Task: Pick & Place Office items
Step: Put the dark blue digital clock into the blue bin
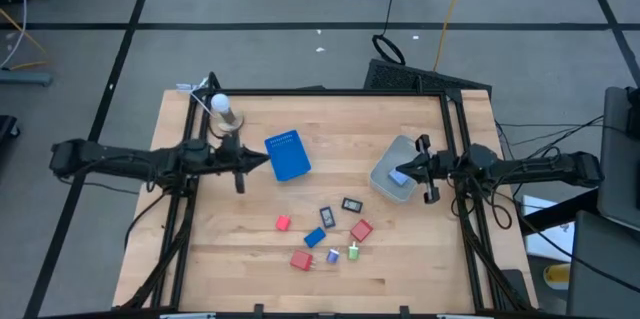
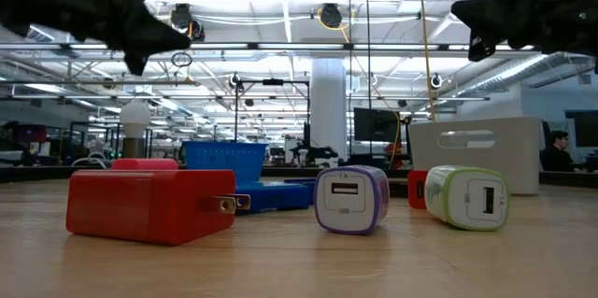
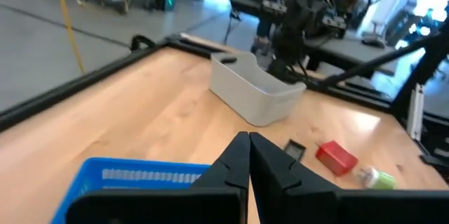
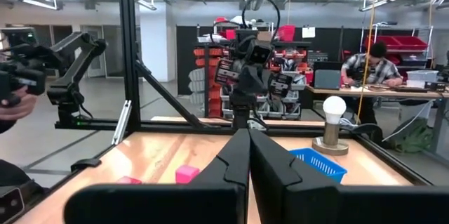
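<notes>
Barely started, by the look: red charger (image 1: 301,260), purple charger (image 1: 333,256), green charger (image 1: 353,252) and other office items loose on table (image 1: 240,229). Left gripper (image 1: 268,161) over blue tray (image 1: 288,154), right gripper (image 1: 392,177) over grey bin (image 1: 385,183); both pinched together, empty.

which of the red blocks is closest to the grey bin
The red block on the right of the cluster, just below the black piece. The other two red ones lie farther left of the grey bin.
</notes>
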